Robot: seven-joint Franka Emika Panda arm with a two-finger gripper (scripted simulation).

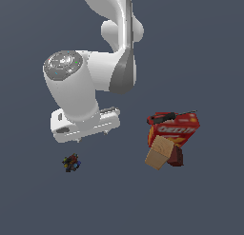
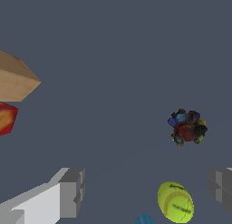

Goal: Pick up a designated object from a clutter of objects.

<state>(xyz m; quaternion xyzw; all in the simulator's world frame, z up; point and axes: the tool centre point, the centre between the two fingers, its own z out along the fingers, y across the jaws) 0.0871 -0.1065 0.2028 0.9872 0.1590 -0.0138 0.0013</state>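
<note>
One target: dark lumpy thing [image 1: 71, 162], lower left of exterior view, apart from clutter. Jaws spread, empty; centre gripper [image 2: 147, 193] over it, avoid yellow-green ball [image 2: 175, 202].

Dim flat render, no shadows

dark lumpy thing [image 2: 187, 128] stands clear; yellow-green ball [image 2: 175, 202] and blue object sit near.

arm: bent downward | end effector [image 2: 147, 191]: jaws wide apart, holding nothing
</note>
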